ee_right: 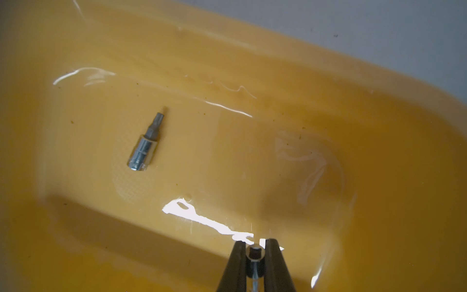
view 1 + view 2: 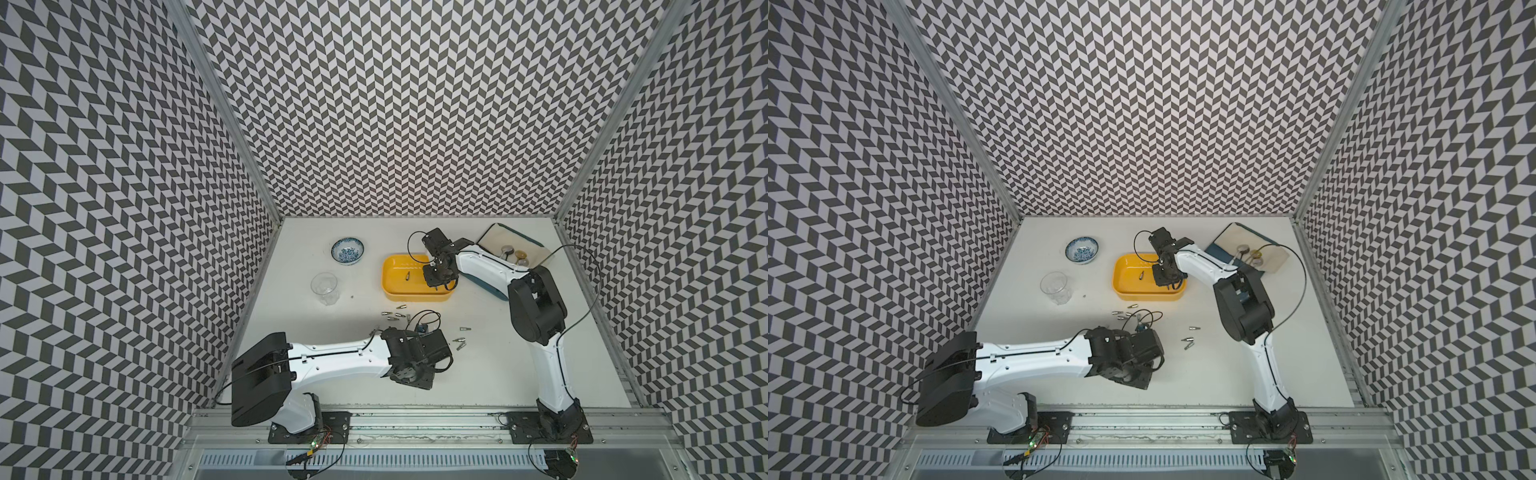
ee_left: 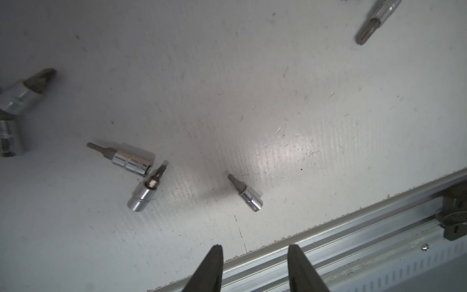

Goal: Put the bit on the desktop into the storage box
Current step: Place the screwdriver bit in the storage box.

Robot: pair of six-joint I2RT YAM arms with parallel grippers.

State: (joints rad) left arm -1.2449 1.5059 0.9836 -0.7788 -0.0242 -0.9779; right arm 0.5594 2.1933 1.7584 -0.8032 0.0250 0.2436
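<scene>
Right tool (image 1: 255, 249) clamped on a bit (image 1: 254, 263) over the storage box (image 1: 328, 75) floor near a second bit (image 1: 146, 141), so release low to avoid bounce-out; left tool (image 3: 255, 249) apart, empty, above loose bits (image 3: 246, 193) on the desk (image 3: 227, 75).

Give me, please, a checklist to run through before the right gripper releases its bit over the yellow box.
1. Right gripper shut on held bit: ok.
2. Right gripper above storage box floor, inside its rim: ok.
3. Bit already in the box lies away from the drop spot: ok.
4. Left gripper open, empty, apart from the box: ok.
5. Desktop free of loose bits: not ok, several remain.
6. Drop height: cannot tell.
</scene>
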